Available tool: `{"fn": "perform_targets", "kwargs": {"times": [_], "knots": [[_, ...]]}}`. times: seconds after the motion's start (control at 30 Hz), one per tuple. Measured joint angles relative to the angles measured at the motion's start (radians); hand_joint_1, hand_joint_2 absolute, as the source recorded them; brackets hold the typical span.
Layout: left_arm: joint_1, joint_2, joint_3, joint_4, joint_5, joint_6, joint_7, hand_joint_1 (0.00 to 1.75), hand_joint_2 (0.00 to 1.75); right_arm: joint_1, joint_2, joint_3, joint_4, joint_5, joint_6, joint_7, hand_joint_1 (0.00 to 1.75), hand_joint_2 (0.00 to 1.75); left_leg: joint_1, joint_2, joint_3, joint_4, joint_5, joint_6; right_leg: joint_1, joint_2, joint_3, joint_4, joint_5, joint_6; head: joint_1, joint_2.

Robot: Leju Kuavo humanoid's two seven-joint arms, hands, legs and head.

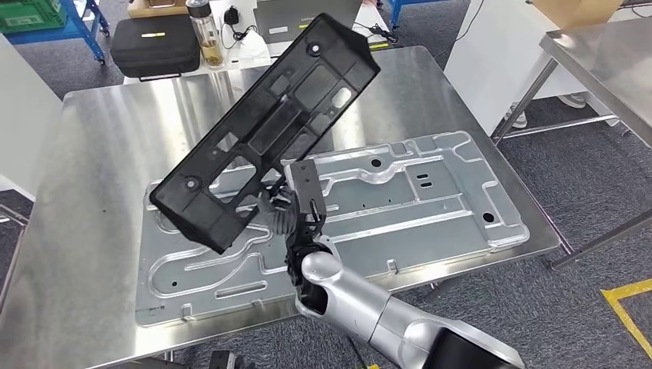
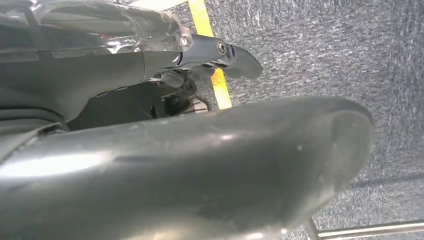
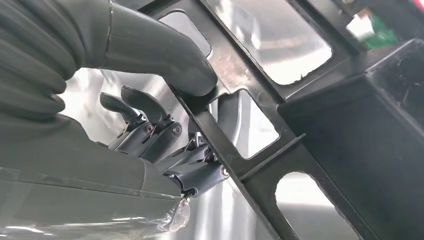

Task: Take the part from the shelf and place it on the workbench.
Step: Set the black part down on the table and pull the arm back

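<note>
My right hand holds a long black plastic part by its lower edge, tilted up over the steel workbench. The part's low end hangs just above a silver stamped metal plate that lies flat on the bench. In the right wrist view the thumb presses one face of the part's ribbed frame and the dark fingers curl behind it. My left hand hangs over grey carpet, holding nothing, its fingers loosely apart.
A black case, a bottle and a grey box stand beyond the bench's far edge. Another steel table stands at the right. Yellow tape marks the carpet. Bare bench surface lies left of the plate.
</note>
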Motion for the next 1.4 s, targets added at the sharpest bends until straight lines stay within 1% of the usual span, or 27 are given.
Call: {"fn": "perform_targets", "kwargs": {"times": [0.1, 0.13, 0.23, 0.37, 0.47, 0.63, 0.9, 0.97, 1.03, 1.17, 1.23, 1.3, 1.4], "knots": [[0.005, 0.004, 0.0, 0.0, 0.0, 0.001, 0.003, 0.0, 1.31, 0.011, -0.011, -0.095, 0.011, 0.142, -0.001, 0.044, 0.44, 0.44, 0.0, -0.005, 0.0, 0.0, 0.0, 0.0, 0.0, -0.002, 0.001, -0.001, 0.0, 0.0, 0.0, 0.0], [0.008, 0.006, 0.0, 0.0, -0.001, 0.002, 0.005, 0.0, 1.31, 0.021, -0.017, -0.131, 0.007, 0.179, -0.001, 0.065, 0.0, 0.0, 0.0, -0.006, 0.0, 0.0, 0.0, 0.0, 0.0, -0.003, 0.002, -0.002, 0.0, 0.0, 0.001, 0.0], [0.014, 0.012, -0.001, 0.001, -0.009, 0.014, 0.014, 0.0, 0.0, 0.054, -0.038, -0.233, -0.019, 0.256, -0.001, 0.12, 0.0, 0.0, 0.0, -0.009, 0.0, 0.0, 0.0, 0.0, 0.0, -0.005, 0.003, -0.002, 0.0, 0.0, 0.002, 0.0], [0.02, 0.021, -0.002, 0.001, -0.006, 0.018, 0.033, 0.0, 0.0, 0.098, -0.062, -0.324, -0.074, 0.309, -0.001, 0.171, 0.0, 0.0, 0.0, -0.011, 0.0, 0.0, 0.0, 0.0, 0.0, -0.006, 0.003, -0.003, 0.0, 0.0, 0.002, 0.0], [0.022, 0.026, -0.002, 0.001, 0.0, 0.002, 0.058, 0.0, 0.0, 0.12, -0.072, -0.353, -0.111, 0.31, -0.001, 0.185, 0.0, 0.0, 0.0, -0.01, 0.0, 0.0, 0.0, 0.0, 0.0, -0.006, 0.003, -0.003, 0.0, 0.0, 0.002, 0.0], [0.022, 0.027, -0.002, 0.001, 0.004, -0.018, 0.078, 0.0, 0.0, 0.138, -0.082, -0.36, -0.151, 0.269, -0.001, 0.206, 0.0, 0.0, 0.0, -0.008, 0.0, 0.0, 0.0, 0.0, 0.0, -0.006, 0.003, -0.003, 0.0, 0.0, 0.002, 0.0], [0.022, 0.027, -0.002, 0.001, 0.005, -0.023, 0.093, 0.0, 0.0, 0.143, -0.096, -0.354, -0.19, 0.245, 0.0, 0.229, 0.0, 0.0, 0.0, -0.004, 0.0, 0.0, 0.0, 0.001, 0.0, -0.005, 0.003, -0.003, 0.0, 0.0, 0.003, 0.0], [0.022, 0.027, -0.002, 0.001, 0.006, -0.026, 0.094, 0.0, 0.0, 0.143, -0.101, -0.346, -0.198, 0.272, 0.0, 0.248, 0.0, 0.0, 0.0, -0.003, 0.0, 0.0, 0.0, 0.001, 0.0, -0.005, 0.003, -0.003, 0.0, 0.0, 0.004, 0.0], [0.023, 0.027, -0.002, 0.001, 0.01, -0.029, 0.095, 0.0, 0.0, 0.143, -0.111, -0.333, -0.21, 0.341, 0.0, 0.289, 0.0, 0.0, 0.0, -0.003, 0.0, 0.0, 0.001, 0.001, 0.0, -0.004, 0.003, -0.003, 0.0, 0.001, 0.004, 0.0], [0.028, 0.031, -0.002, 0.001, 0.031, -0.029, 0.094, 0.0, 0.0, 0.14, -0.158, -0.287, -0.271, 0.6, 0.003, 0.455, 0.0, 0.0, 0.0, -0.003, 0.0, 0.0, 0.0, 0.001, 0.0, -0.004, 0.003, -0.004, 0.0, 0.001, 0.003, 0.0], [0.031, 0.034, -0.002, 0.001, 0.042, -0.029, 0.095, 0.0, 0.0, 0.137, -0.192, -0.257, -0.319, 0.674, 0.026, 0.509, 0.0, 0.0, 0.0, -0.003, 0.0, 0.0, 0.0, 0.001, 0.0, -0.004, 0.003, -0.004, 0.0, 0.001, 0.003, 0.0], [0.035, 0.037, -0.002, 0.001, 0.055, -0.026, 0.108, 0.0, 0.0, 0.138, -0.232, -0.232, -0.388, 0.675, 0.066, 0.522, 0.0, 0.0, -0.002, -0.004, -0.001, 0.003, -0.002, 0.004, -0.001, -0.005, 0.004, -0.007, 0.001, 0.004, 0.002, 0.0], [0.04, 0.044, -0.002, 0.002, 0.07, 0.001, 0.179, 0.0, 0.0, 0.148, -0.285, -0.207, -0.518, 0.605, 0.097, 0.504, 0.0, 0.0, -0.005, -0.004, -0.002, 0.006, -0.004, 0.012, -0.004, -0.005, 0.006, -0.011, 0.004, 0.013, -0.001, 0.0]]}}
